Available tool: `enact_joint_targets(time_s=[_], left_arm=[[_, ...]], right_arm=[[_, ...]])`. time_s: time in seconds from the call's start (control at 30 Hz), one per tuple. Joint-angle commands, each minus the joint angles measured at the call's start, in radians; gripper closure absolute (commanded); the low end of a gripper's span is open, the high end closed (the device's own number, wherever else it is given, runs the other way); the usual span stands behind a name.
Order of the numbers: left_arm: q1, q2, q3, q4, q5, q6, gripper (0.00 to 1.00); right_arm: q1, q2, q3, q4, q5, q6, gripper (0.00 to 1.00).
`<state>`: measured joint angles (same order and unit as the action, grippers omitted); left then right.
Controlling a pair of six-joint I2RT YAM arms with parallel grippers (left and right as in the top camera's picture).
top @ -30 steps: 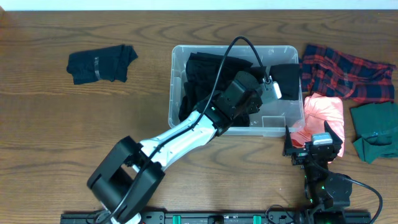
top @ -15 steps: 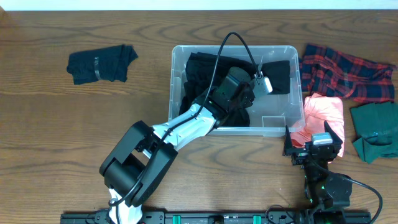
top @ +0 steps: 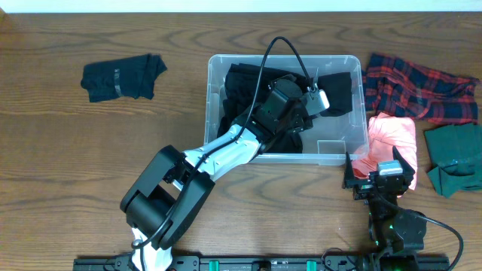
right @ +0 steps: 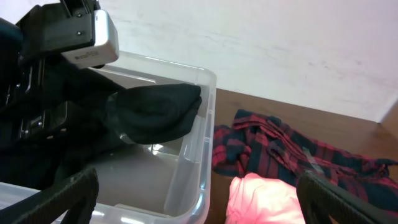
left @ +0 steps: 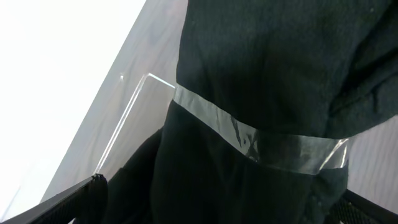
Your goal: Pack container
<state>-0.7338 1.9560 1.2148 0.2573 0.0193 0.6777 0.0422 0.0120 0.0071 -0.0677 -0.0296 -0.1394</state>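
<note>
The clear container [top: 212, 105] stands mid-table with black garments [top: 241, 98] piled in it. My left gripper [top: 300, 113] reaches into it from the front, over the black pile. In the left wrist view its fingers [left: 68, 202] stand wide apart, open, with a black garment [left: 261, 74] bound by a clear tape band [left: 261, 142] lying just beneath them. My right gripper [top: 380, 177] rests open and empty near the table's front, right of the container's front corner [right: 199, 155]. Its fingertips [right: 62, 193] frame that corner and a pink garment [right: 261, 199].
A folded black garment [top: 120, 77] lies on the table at the far left. Right of the container lie a red plaid garment [top: 418, 89], the pink garment [top: 392, 135] and a green garment [top: 456, 154]. The left arm's cable [top: 282, 47] arches over the bin.
My left gripper has moved a little toward the container's back and has opened, letting go of the black garment inside. The right arm has not moved.
</note>
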Motion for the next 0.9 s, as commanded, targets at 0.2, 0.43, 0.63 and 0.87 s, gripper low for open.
enact_joint_targets(time_s=[0.2,0.43,0.63,0.87], left_arm=[[-0.05,-0.13,0.037,0.006,-0.004,-0.069,0.02],[-0.086,-0.206,0.037,-0.063,-0.004,-0.069,0.02],[-0.088,-0.206,0.037,-0.084,-0.003,-0.069,0.18],[-0.091,-0.206,0.037,-0.085,-0.003,-0.084,0.94]], right_arm=[[-0.009,-0.004,-0.002,-0.004,0.0,-0.008,0.01],[-0.009,-0.004,-0.002,-0.004,0.0,-0.008,0.01],[-0.009,-0.004,-0.002,-0.004,0.0,-0.008,0.01],[-0.009,-0.004,-0.002,-0.004,0.0,-0.008,0.01]])
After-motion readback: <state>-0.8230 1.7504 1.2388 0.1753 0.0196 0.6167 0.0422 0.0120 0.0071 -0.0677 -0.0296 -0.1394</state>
